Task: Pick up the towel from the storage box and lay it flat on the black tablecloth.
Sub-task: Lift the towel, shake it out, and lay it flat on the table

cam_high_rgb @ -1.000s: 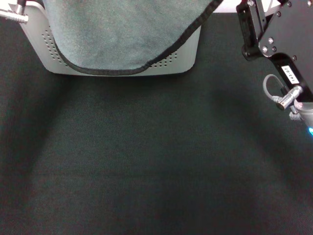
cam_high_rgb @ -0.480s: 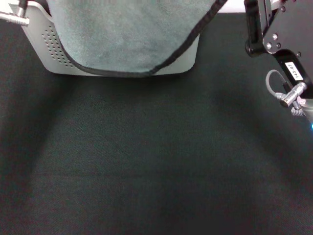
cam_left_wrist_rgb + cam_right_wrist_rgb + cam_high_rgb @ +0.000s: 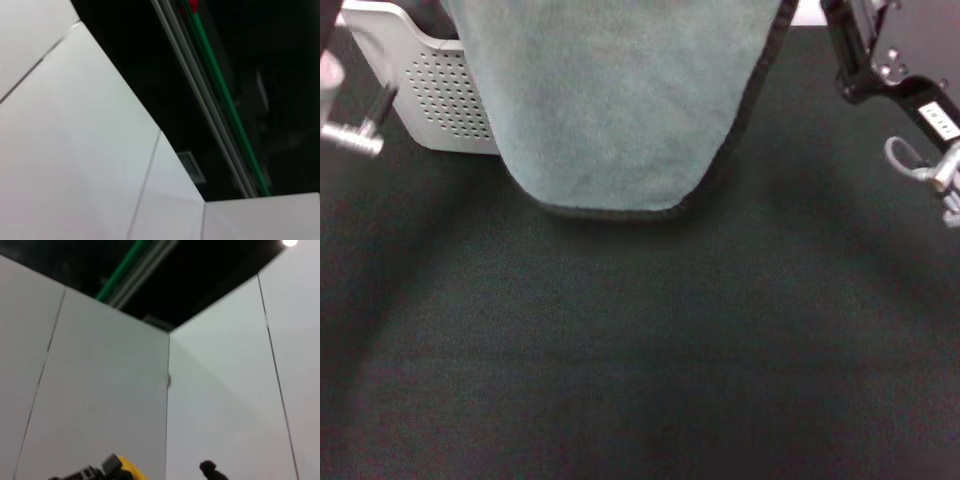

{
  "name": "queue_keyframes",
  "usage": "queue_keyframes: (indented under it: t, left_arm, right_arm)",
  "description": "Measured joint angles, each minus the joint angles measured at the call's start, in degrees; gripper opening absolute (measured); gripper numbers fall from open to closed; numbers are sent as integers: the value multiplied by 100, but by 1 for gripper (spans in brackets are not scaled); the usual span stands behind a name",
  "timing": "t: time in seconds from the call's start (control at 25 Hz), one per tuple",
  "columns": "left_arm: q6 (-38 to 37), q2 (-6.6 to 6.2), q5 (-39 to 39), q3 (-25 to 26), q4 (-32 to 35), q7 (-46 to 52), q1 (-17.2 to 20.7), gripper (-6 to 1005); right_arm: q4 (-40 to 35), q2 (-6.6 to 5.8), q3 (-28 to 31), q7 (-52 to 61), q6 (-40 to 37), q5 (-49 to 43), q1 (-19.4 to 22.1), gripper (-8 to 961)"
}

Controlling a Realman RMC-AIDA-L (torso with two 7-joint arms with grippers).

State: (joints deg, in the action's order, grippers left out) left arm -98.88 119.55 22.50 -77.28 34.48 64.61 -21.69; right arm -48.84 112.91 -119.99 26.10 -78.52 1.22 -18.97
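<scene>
We see the black tablecloth point(image 3: 650, 360) covering the whole bench, and the towel point(image 3: 620, 100) hangs over the storage box point(image 3: 430, 90). White wall panels point(image 3: 100, 390) surround us. We cannot tell the state of either gripper's fingers.

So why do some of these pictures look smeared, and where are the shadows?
Head view: the left arm's metal fitting is streaked with blur, while the towel hanging in front of the storage box looks sharp; soft shadows fall on the black tablecloth under the towel. Both wrist views: pale wall panels and dark ceiling, slightly soft.
</scene>
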Motion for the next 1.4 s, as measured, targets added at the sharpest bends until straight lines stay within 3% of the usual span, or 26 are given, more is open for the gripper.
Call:
queue_keyframes:
  t: [0.16,0.32,0.68,1.2,1.4]
  left_arm:
    - [-408,-140,182,1,3,7,278,37]
    - [-673,-205,408,6,5,51,461,37]
    - [-938,-390,1178,11,7,255,539,37]
    - [-1159,-429,1193,11,-37,1164,794,38]
    - [-1185,-312,1222,3,-127,1203,799,38]
  right_arm:
    - [-955,-134,855,1143,658,-1312,625,10]
    - [-1618,-126,1768,2616,836,-2659,1107,10]
    - [-2014,-95,3254,5081,21,-4504,1278,10]
    - [-2280,23,4643,6098,-1308,-5411,1570,10]
    - [-2443,43,4851,6163,-1434,-5432,1578,10]
